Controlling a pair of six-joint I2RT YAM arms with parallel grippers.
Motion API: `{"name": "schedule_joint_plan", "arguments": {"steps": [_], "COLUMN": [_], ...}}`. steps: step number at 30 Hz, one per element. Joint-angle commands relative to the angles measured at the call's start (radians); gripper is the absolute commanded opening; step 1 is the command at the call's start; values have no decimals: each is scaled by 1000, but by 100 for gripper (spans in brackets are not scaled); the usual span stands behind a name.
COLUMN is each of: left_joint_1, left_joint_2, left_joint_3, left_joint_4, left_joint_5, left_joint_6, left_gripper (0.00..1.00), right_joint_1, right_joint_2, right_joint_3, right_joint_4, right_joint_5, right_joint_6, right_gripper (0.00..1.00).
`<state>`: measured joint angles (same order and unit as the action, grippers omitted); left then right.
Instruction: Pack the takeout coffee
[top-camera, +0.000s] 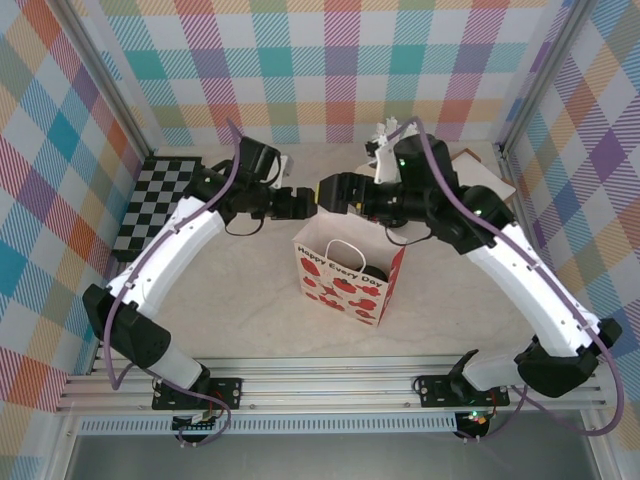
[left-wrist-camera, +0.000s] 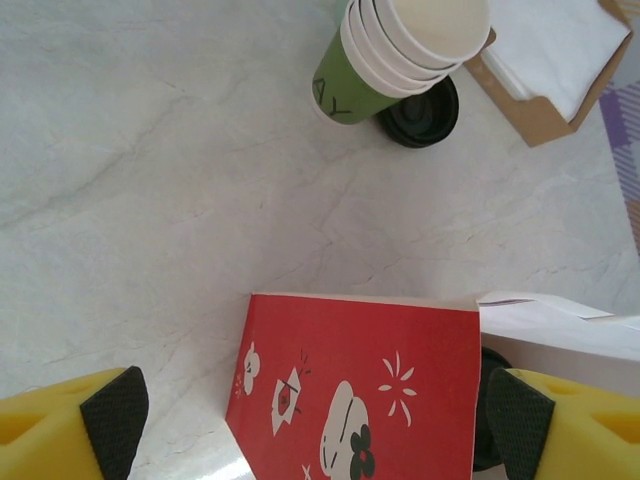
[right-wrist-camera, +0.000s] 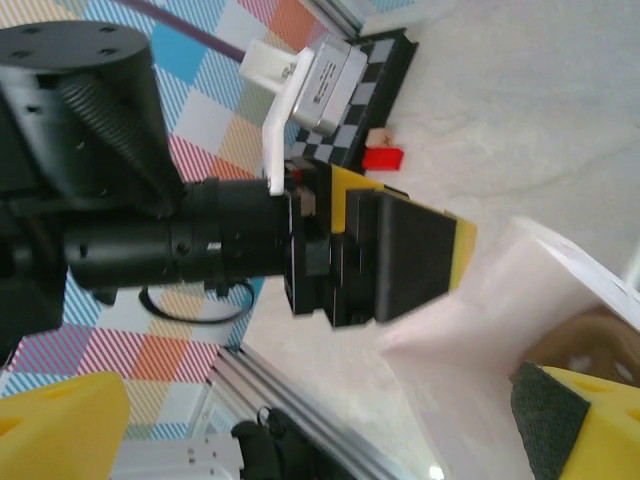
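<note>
1. Takeout coffee (top-camera: 377, 272) sits inside the paper bag (top-camera: 345, 285) on the desk (top-camera: 250, 310), dark lid up.
2. Left end effector (left-wrist-camera: 315, 415) and right end effector (right-wrist-camera: 320, 430) are released and empty at the bag's rear rim, likely to tend its mouth.

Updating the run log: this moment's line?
left gripper: open, near white strawberry-print paper bag | right gripper: open, at bag rim | dark round object inside bag

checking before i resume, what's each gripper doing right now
left gripper: open, gripping nothing
right gripper: open, gripping nothing
</note>
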<state>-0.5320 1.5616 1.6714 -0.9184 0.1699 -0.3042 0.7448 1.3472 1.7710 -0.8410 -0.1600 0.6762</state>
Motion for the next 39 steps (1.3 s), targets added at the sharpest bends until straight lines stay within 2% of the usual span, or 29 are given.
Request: {"name": "schedule_joint_plan", "arguments": {"steps": [1,4,8,11,14,18,19,20,26,30,32,39], "left_joint_1": [-13,-16,-28,-41,-58,-71,-71,-71,-71,-71,-68,-27], "left_joint_2": [19,45,79,99,117,117,114,110,63,33,25,43], "left_joint_3": [50,80,114,121,133,137,136,137,120,108,105,113], "left_joint_4": [-58,-80,-119,-133,-156,-165,-163,-160,-139,-145,-157,-192], "left_joint_5": [-2,26,40,33,7,-50,-58,-66,-129,-188,-229,-269], "left_joint_6": [40,56,73,77,81,81,77,75,60,39,22,-46], "left_gripper": [86,79,73,65,58,48,44,42,18,5,4,0], "right_joint_1": [-12,-56,-59,-58,-58,-56,-56,-56,-56,-58,-64,-147], "right_joint_2": [-77,-180,-242,-224,-192,-138,-124,-113,-46,5,42,257], "right_joint_3": [50,-46,-226,-318,-364,-356,-351,-346,-296,-247,-214,-5], "right_joint_4": [-325,-450,-463,-406,-330,-261,-262,-263,-247,-181,-151,-183], "right_joint_5": [87,207,284,332,342,312,317,320,327,336,333,148], "right_joint_6": [-47,-20,121,205,227,221,223,220,138,51,1,-146], "right_gripper": [100,100,98,87,71,31,25,19,2,0,0,0]}}
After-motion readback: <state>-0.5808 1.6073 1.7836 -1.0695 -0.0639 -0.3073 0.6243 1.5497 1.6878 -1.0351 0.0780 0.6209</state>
